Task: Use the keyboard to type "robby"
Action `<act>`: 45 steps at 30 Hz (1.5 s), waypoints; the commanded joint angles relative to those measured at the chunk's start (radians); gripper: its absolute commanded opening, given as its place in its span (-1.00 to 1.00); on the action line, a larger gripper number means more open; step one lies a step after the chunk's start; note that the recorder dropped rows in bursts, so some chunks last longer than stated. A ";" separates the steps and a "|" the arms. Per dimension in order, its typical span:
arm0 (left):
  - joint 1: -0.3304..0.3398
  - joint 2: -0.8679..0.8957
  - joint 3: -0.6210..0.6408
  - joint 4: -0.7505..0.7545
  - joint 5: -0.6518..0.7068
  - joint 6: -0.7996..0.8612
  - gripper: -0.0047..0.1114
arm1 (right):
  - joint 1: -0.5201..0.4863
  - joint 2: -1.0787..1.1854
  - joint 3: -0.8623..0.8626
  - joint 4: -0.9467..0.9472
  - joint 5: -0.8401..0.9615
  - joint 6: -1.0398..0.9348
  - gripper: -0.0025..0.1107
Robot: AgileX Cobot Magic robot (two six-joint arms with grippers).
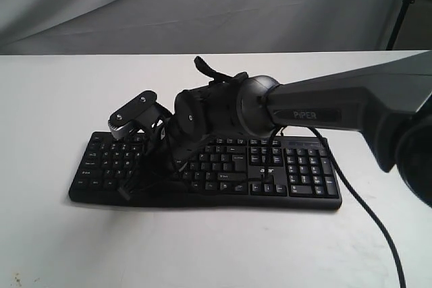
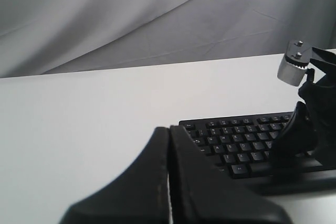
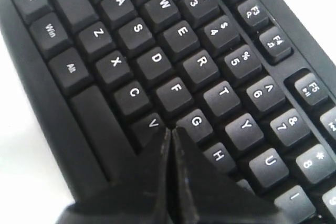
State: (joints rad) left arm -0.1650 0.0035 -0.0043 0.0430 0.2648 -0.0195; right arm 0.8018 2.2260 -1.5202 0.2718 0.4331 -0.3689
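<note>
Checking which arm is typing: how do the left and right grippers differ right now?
The right gripper hangs close over the keyboard, tips by the V key; the left gripper is off the keyboard, over bare table. The exterior view shows the right arm reaching across the keys, but no left gripper. Both are shut, with black fingers.

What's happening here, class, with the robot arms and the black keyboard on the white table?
The right arm reaches over the keyboard. Its right claw is shut to a point, with the tip near the V key and the G key; whether it presses anything cannot be told. The left claw, also shut, is held clear of the keyboard.
</note>
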 commanded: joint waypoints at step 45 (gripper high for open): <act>-0.006 -0.003 0.004 0.005 -0.007 -0.003 -0.92 | -0.073 0.038 -0.133 -0.027 0.048 0.004 -0.96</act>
State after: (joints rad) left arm -0.1650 0.0035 -0.0043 0.0430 0.2648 -0.0195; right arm 0.7360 2.2651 -1.6462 0.2354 0.4962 -0.3634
